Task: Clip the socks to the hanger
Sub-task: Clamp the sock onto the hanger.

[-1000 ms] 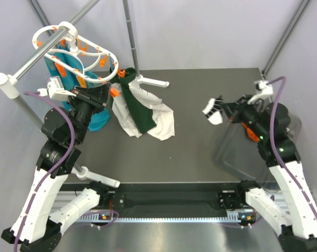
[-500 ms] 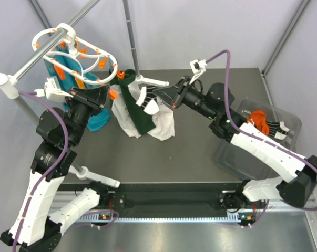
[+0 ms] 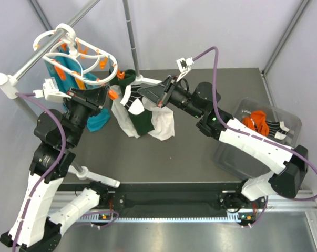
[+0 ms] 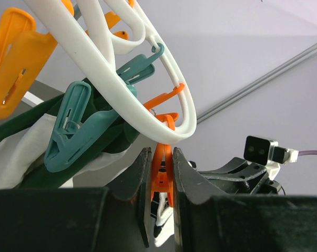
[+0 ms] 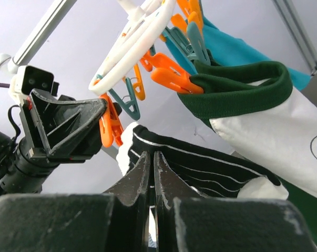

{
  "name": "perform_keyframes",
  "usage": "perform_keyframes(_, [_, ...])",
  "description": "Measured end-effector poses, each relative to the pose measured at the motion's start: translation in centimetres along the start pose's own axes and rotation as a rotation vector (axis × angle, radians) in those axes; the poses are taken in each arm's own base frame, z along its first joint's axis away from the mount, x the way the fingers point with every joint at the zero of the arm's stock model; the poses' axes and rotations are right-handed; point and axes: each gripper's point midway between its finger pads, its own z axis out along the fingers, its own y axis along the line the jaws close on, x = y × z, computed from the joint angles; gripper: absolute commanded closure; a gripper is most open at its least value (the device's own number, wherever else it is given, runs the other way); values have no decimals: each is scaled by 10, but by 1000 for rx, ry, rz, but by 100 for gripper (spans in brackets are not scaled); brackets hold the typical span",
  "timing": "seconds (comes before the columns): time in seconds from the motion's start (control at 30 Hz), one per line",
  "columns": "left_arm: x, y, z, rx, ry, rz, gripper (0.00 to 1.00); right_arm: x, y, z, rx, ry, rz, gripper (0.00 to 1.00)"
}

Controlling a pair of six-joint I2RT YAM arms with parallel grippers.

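The white oval hanger [image 3: 77, 50] hangs from the grey rail at upper left; it also shows in the left wrist view [image 4: 121, 79] and the right wrist view [image 5: 134, 39]. My left gripper [image 4: 161, 181] is shut on an orange clip [image 4: 162, 173] under the ring; that clip also shows in the right wrist view [image 5: 110, 125]. My right gripper [image 5: 152, 160] is shut on a dark sock with thin white stripes [image 5: 200, 160] and holds it up beside that clip. In the top view the sock [image 3: 133, 100] hangs just right of the left gripper [image 3: 112, 93]. More socks, orange and striped [image 3: 261, 122], lie in the clear bin.
A clear plastic bin [image 3: 237, 157] stands at the right table edge. White and dark-green cloths [image 3: 147, 118] hang from the hanger down to the table. Teal cloth [image 3: 69, 68] hangs at the hanger's left. A grey upright pole [image 3: 131, 37] and its white foot stand behind.
My right arm swung from the bin on the right across to the hanger, carrying the striped sock up to the clip. My left gripper stayed on the orange clip.
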Motion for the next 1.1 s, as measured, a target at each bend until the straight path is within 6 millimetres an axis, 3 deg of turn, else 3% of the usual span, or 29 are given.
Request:
perform_keyframes(0.57, [1, -3, -2, 23, 0, -7, 100, 26, 13, 17, -51, 69, 79, 100])
perform_keyframes(1.1, [0, -5, -1, 29, -1, -12, 98, 18, 32, 32, -108, 55, 96, 100])
